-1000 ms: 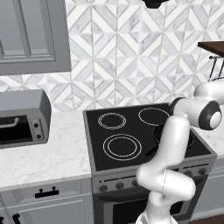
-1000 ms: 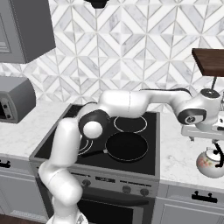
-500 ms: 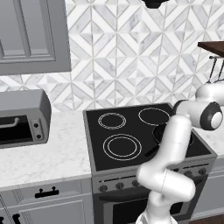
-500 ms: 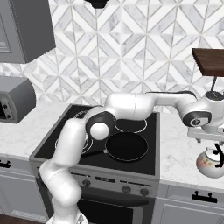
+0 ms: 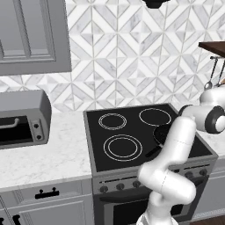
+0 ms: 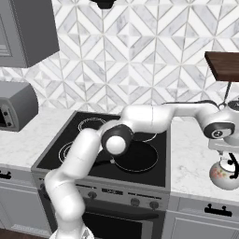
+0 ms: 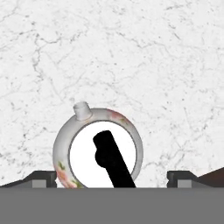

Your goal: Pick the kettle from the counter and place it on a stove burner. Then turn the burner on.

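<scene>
**White arm reaching right: tool now positioned over the kettle**

White arm links are extending further to the robot's right than a second ago, carrying the two-finger tool [image 6: 227,156] off the cooktop side and out over the white marble-look tabletop [image 6: 191,158]. The tool is hanging directly above the small squat white-silver kettle with a reddish floral patch [image 6: 223,173], which is standing upright on the tabletop, well apart from the glossy black glass cooktop [image 6: 154,175].

In the hand view, the kettle [image 7: 98,148] is lying between the two dark fingertips [image 7: 41,176], with its dark arched handle [image 7: 111,159] running diagonally and its short spout [image 7: 82,110] pointing away. The jaws are standing fully spread and are gripping nothing.

Judgement: the approach phase is ending; a descent onto the handle is probably the next requirement. The widest double-ring stove burner [image 5: 122,146] is waiting unoccupied.
</scene>
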